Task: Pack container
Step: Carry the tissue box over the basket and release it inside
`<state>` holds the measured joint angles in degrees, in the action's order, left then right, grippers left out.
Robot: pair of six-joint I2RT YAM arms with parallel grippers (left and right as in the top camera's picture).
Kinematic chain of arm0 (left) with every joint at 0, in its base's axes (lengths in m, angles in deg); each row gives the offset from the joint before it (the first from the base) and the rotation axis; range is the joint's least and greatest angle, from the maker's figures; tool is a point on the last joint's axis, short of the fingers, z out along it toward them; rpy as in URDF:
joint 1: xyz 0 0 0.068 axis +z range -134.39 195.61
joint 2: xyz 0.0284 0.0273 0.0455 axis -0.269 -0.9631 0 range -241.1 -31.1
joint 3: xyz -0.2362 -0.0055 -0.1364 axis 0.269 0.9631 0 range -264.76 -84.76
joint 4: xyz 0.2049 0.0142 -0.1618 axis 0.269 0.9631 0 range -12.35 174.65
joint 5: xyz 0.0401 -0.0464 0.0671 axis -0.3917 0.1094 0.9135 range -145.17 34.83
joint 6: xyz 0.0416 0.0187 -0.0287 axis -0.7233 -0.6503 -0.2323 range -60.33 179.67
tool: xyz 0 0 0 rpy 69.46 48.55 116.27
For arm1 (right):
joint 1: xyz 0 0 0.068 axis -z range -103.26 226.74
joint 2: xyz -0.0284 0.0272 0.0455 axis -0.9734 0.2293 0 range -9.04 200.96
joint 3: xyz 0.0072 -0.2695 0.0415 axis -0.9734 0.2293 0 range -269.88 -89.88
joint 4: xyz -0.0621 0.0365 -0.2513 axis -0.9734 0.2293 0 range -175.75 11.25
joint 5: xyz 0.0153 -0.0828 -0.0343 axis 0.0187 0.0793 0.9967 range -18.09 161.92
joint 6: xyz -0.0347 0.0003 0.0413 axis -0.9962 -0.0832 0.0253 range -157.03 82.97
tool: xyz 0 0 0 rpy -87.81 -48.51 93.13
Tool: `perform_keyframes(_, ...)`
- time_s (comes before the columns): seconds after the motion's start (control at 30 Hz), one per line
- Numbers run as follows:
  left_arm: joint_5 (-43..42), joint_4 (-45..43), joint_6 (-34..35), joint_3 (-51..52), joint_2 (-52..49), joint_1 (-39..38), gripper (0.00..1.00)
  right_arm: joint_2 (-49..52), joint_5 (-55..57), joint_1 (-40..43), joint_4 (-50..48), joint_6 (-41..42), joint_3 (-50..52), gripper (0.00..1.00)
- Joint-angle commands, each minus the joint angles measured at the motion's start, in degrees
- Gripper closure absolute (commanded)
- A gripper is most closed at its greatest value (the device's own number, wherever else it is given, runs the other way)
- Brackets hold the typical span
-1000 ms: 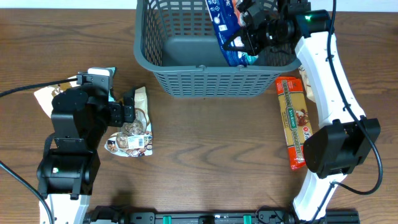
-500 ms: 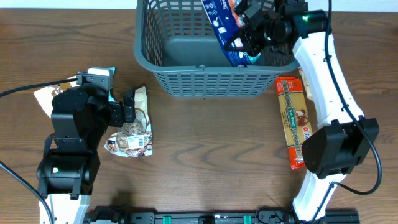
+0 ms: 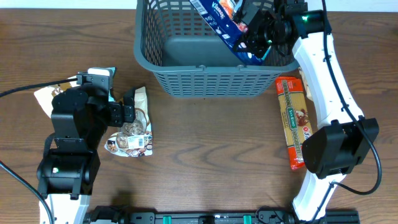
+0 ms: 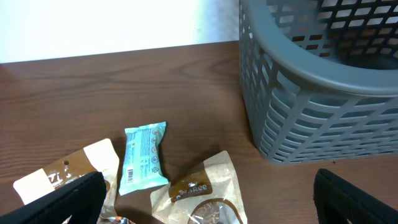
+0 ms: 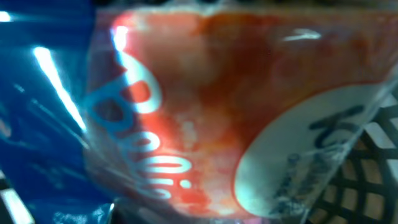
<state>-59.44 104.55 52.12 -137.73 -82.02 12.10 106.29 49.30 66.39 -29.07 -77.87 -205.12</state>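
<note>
overhead shows the right gripper (image 3: 254, 30) clamped on a blue packet (image 3: 214, 17), tilted inside the container (image 3: 205, 84) at the far side of the table (image 3: 205, 155); seemingly the placing step, which next needs lowering, then release

**2 arms: 1 tucked in, 1 reaching far**

The left arm (image 3: 68, 146) is folded up close to its base. The left gripper (image 3: 129, 107) points forward, and its 2 fingers (image 4: 62, 199) are spread wide apart. The right arm (image 3: 326, 74) stretches far forward and bends left at the top. The right gripper (image 3: 249, 30) is squeezed tight on a blue packet (image 3: 221, 18).
</note>
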Motion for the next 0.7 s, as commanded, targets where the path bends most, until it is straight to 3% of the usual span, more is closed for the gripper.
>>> perform_keyframes(0.0, 0.5, 0.0, -0.3, -0.8, 0.0, -0.2, 0.01, -1.9, 2.6, -0.6, 0.0, -5.4, -1.0, 0.82)
perform_keyframes(0.53, 0.5, 0.0, -0.3, -0.8, 0.0, -0.2, 0.01, -2.0, 6.3, -0.6, -0.1, -14.1, -1.0, 0.55)
perform_keyframes(0.67, 0.5, 0.0, -0.3, -0.8, 0.0, -0.2, 0.01, -2.0, 6.4, -0.6, -0.6, -14.1, -1.0, 0.41)
